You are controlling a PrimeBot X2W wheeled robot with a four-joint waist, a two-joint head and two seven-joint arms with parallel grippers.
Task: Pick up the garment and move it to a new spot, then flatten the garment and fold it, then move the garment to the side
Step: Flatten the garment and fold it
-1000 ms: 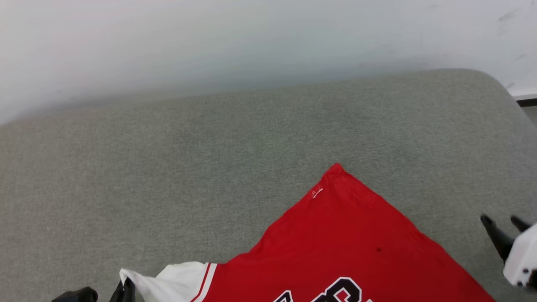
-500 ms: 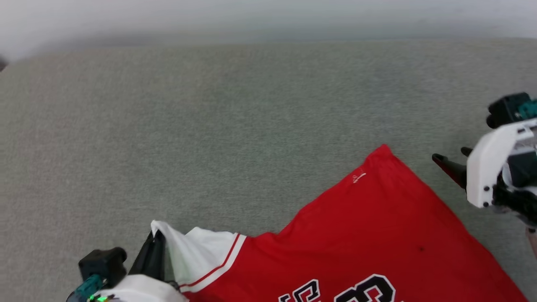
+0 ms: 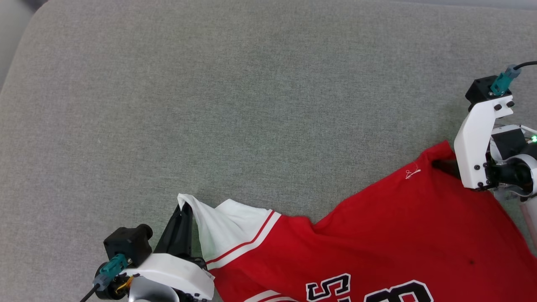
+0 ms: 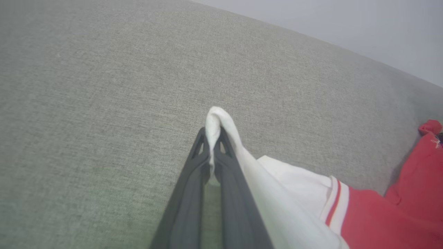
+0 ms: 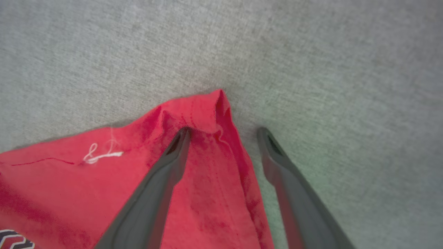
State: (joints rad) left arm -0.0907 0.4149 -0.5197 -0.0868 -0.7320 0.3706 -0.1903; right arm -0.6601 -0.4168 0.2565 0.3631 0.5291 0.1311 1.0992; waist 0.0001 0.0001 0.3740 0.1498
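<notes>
Red garment (image 3: 377,235) lies spread on a grey cushion (image 3: 251,105), over the cushion's near right part, with its front up. Black white-edged lettering (image 3: 369,289) shows at the near edge of the head view, partly cut off. A white sleeve (image 3: 228,226) with red stripes reaches toward the cushion's near left. A small white logo (image 3: 412,173) sits near the hem, close to the hem corner (image 3: 440,151), which points toward the cushion's far right.

The left gripper (image 4: 211,138) is closed tight on the tip of the sleeve. In the left wrist view its two dark fingers (image 4: 187,200) meet, and a fold of white cloth pokes out above their tips. From there the sleeve runs down along the fingers to the red body of the garment. The pinched tip looks raised a little off the cushion, though how high is hard to judge.

The right gripper (image 5: 225,131) stands at the hem corner (image 5: 207,107) with its jaws wide apart and nothing clamped. In the right wrist view one finger (image 5: 155,186) lies over the red cloth just short of the corner. The other finger (image 5: 287,186) is over bare cushion just beside the garment's edge, so that edge runs between them. The logo (image 5: 100,155) lies to the side of the finger that is over the cloth. Small wrinkles gather in the cloth at the corner.
</notes>
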